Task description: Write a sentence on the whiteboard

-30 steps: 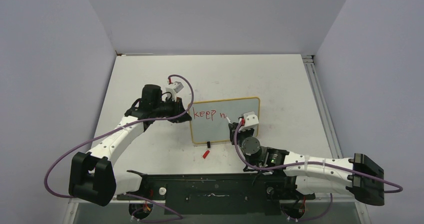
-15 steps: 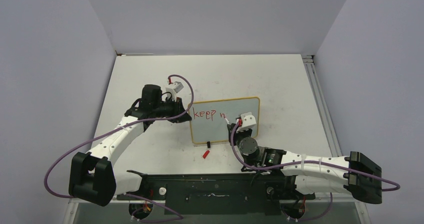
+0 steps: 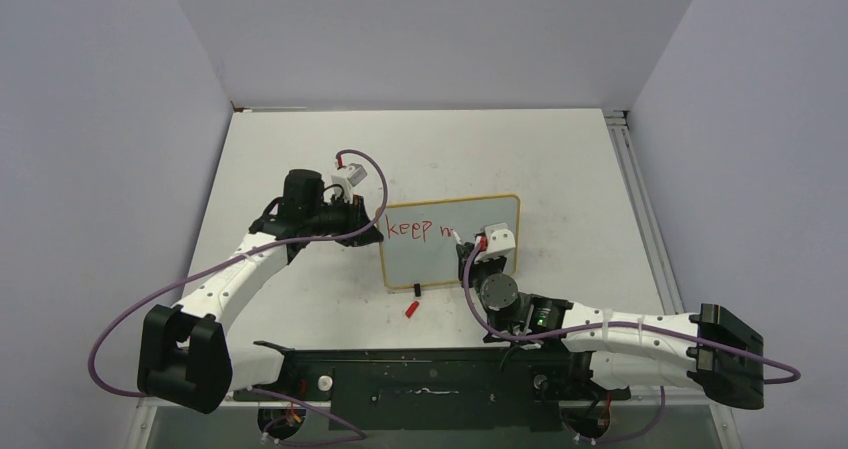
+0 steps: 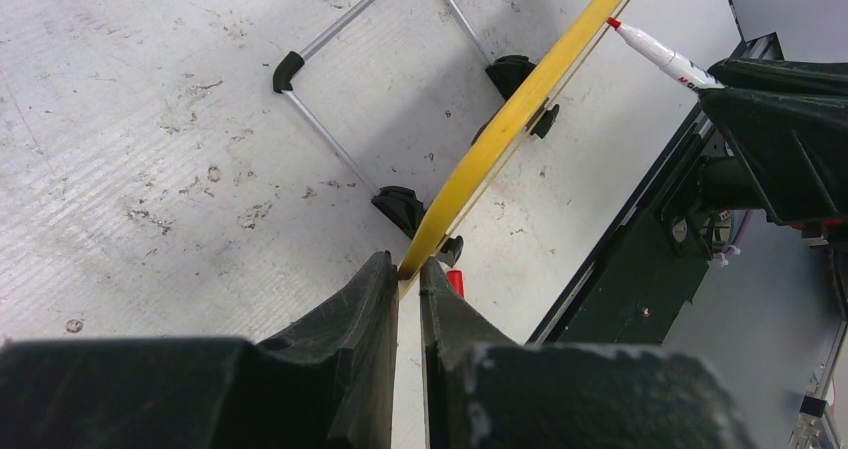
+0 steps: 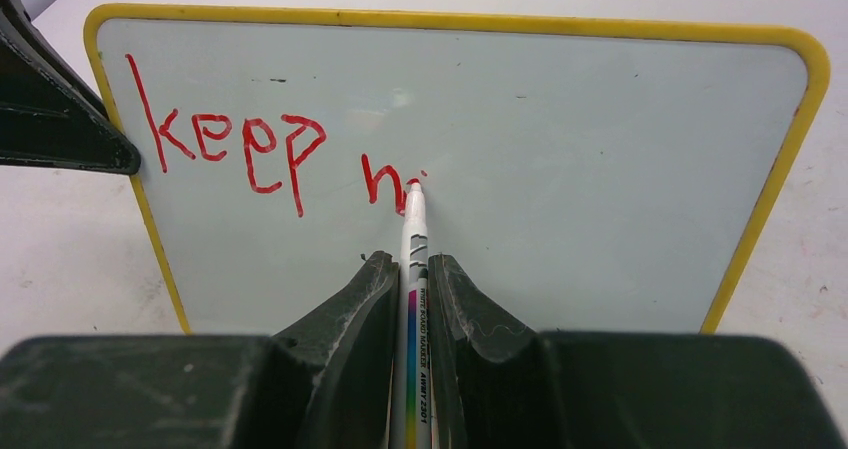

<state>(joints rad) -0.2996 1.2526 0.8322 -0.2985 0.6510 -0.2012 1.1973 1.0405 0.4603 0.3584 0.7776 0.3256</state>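
The whiteboard (image 3: 425, 261) stands upright mid-table, pale face, yellow frame (image 4: 520, 109). My left gripper (image 3: 372, 231) (image 4: 408, 262) is shut on the frame's left edge. On the face, the sentence (image 5: 250, 144) (image 3: 412, 229) reads "keep" in red, followed by a partly drawn letter. My right gripper (image 5: 410, 259) (image 3: 468, 254) is shut on a white marker (image 5: 413, 229) (image 4: 655, 51). The marker's red tip touches the board at the end of that last stroke.
A red marker cap (image 3: 411, 309) (image 4: 456, 281) lies on the table in front of the board. The board's wire stand (image 4: 330, 134) with black feet props it behind. A black rail (image 3: 420, 374) runs along the near edge.
The right arm has shifted slightly left with the marker, and the red stroke after "keep" has grown a little. The left arm has not moved.
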